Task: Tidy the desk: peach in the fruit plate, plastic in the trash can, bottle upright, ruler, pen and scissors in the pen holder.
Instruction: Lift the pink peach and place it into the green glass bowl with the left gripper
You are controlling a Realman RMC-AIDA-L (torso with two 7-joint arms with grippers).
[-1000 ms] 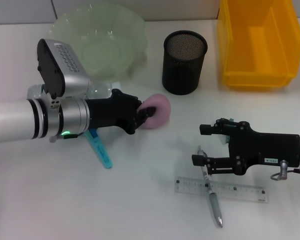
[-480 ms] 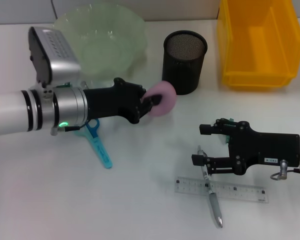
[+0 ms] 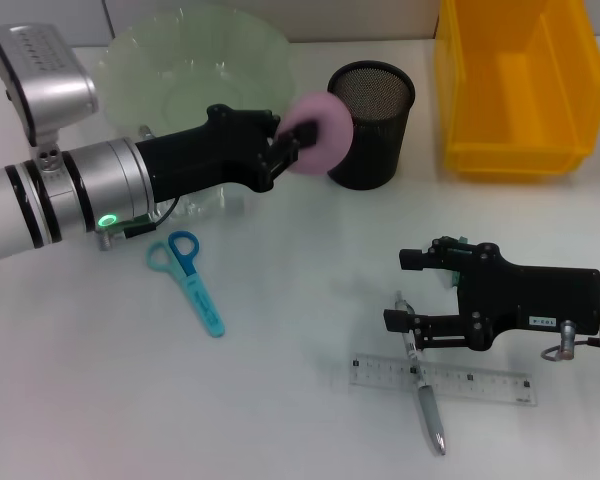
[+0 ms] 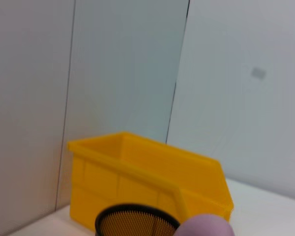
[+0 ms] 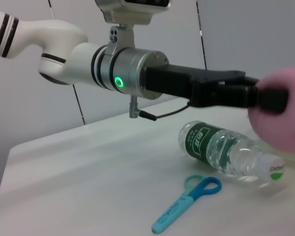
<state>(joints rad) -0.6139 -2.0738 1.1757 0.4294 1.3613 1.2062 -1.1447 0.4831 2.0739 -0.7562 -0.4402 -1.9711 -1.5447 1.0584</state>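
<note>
- the left gripper [image 3: 292, 148] is closed on the pink peach [image 3: 320, 134] and holds it in the air, above the table [image 3: 280, 400].
- in the head view the peach shows between the green plate [image 3: 195, 60] at the far left and the black mesh holder [image 3: 370, 125], just beside the holder's rim.
- the left wrist view shows only the top of the peach [image 4: 205, 225], the holder's rim [image 4: 136, 220] and the yellow bin [image 4: 152, 182] behind it.
- in the right wrist view the black fingers [image 5: 265, 96] press on the peach [image 5: 285, 118] from one side.
- the bottle [image 5: 228, 150] lies on its side on the table, under the left arm; in the head view the arm hides almost all of it.
- the blue scissors [image 3: 188, 280] lie flat on the table, near side of the left arm, apart from it.
- the right gripper [image 3: 405, 290] is low over the table on the right, its fingers apart, holding nothing.
- the pen [image 3: 423, 390] lies just under and near side of that gripper, and it crosses the clear ruler [image 3: 445, 380], which lies flat.
- the yellow bin [image 3: 515, 85] stands at the far right, to the right of the holder.
- i see no plastic piece that i can name.
</note>
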